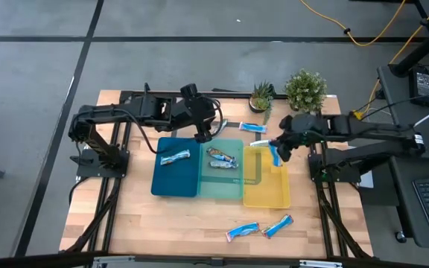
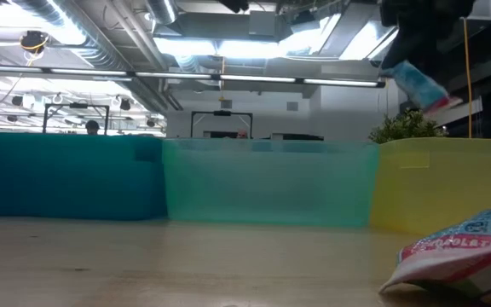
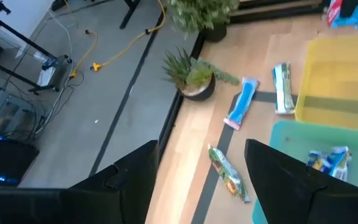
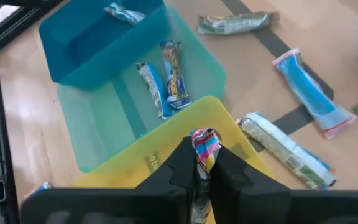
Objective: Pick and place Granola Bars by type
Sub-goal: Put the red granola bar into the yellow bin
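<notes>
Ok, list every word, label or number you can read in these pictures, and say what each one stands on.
"...COLATE" (start cut off): red band on the wrapper of the bar lying on the table nearest the low camera.
Print on the bars in the teal tray: too small to read.
Bar held in the right gripper's fingers: pattern only, no readable text.
Trays: no labels visible.

Illumination is even and bright overhead; ceiling light strips (image 2: pixel 254 78) glare in the low view. Shadows on the wooden surface (image 1: pixel 192 219) are soft and faint. The nearest wrapped bar (image 2: pixel 463 256) in the low view is blurred. The left wrist view is soft throughout.
</notes>
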Available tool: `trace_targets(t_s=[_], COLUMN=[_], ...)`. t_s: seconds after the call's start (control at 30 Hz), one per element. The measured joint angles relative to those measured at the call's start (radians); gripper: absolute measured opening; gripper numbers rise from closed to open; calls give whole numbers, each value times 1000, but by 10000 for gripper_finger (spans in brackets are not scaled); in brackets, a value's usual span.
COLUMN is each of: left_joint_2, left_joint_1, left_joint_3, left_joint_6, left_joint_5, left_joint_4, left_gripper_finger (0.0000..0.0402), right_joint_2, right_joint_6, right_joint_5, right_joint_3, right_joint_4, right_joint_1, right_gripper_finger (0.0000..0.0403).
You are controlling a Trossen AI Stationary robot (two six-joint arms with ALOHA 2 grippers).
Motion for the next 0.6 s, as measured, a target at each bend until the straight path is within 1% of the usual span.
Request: trace_targets(t_s=[0.07,0.27,0.33,0.43,0.53,0.6], left_joint_2=[0,1,1,0,0,0], left_joint_1=[0,1,4,6,6,5], left_joint_3=[-12,-31,-31,-31,-31,-31], left_joint_6=[-6,-14,-16,-18,-17,-17], left_joint_5=[1,16,26,26,26,26], left_joint_4=[1,7,9,9,9,9], left_gripper_finger=[232,232,232,230,229,229], right_joint_2=[2,18,33,58,73,77], right_joint_6=[15,39,41,71,112,117], right_joint_5=[0,19,27,26,19,19], right_joint_3=[-10,-60,-107,-176,-212,-219], right_joint_4=[7,7,4,-3,5,5], right_joint_1=[5,12,12,12,13,13], right_gripper_finger=[40,20,20,33,41,38])
